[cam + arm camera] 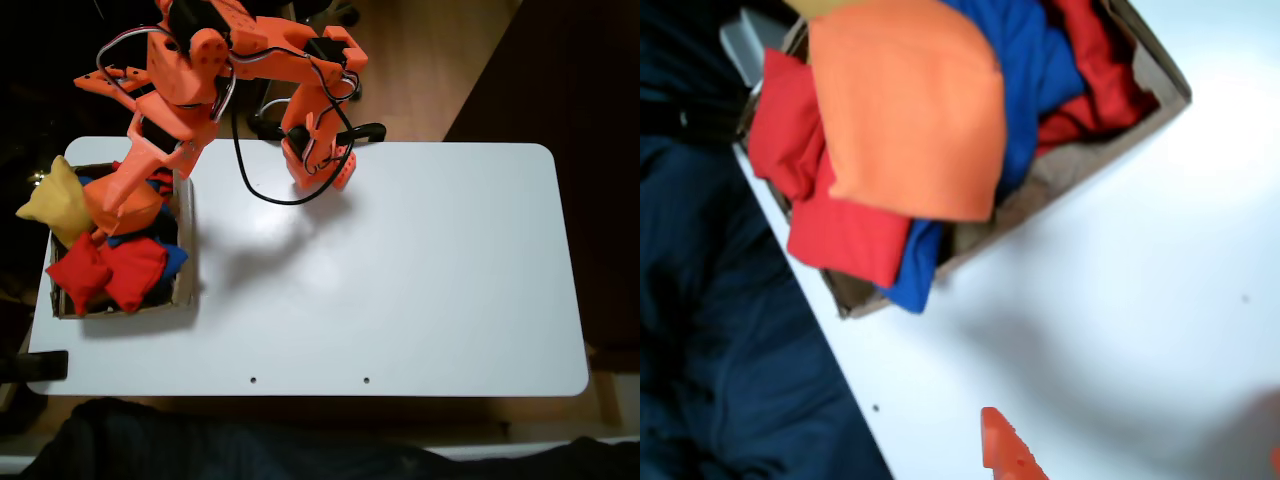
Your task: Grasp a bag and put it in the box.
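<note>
Below the gripper [108, 215] in the fixed view, the orange bag [125, 207] lies atop red and blue beanbags inside the box [186, 262]; the fingers are open, not gripping it. In the wrist view, the bag [910, 115] lies in the box [1060, 175], apart from one orange fingertip [1005, 450].

**Bright Bags, Brown Box**

The bag [910, 110] is plain orange. Red beanbags [105, 272], blue beanbags [1025, 70] and a yellow beanbag [55, 200] fill the brown box [184, 285]. The table [400, 270] is white, the arm [250, 60] orange.
</note>
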You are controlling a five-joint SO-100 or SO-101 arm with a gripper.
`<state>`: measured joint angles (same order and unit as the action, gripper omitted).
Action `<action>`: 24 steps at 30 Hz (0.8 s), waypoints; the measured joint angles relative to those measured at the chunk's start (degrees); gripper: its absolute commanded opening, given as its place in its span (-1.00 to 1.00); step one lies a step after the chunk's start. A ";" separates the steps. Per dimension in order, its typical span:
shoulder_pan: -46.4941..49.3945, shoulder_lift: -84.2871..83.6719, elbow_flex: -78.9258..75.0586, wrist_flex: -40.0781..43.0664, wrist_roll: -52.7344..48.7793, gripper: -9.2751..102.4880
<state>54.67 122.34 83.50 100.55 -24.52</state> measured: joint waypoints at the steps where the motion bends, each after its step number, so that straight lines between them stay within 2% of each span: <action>1: -0.97 0.70 0.00 0.44 0.79 0.80; 17: -18.28 16.44 4.13 3.78 10.11 0.80; 24: -26.72 24.70 12.30 -0.97 18.54 0.80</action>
<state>27.95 147.04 95.80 99.58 -5.98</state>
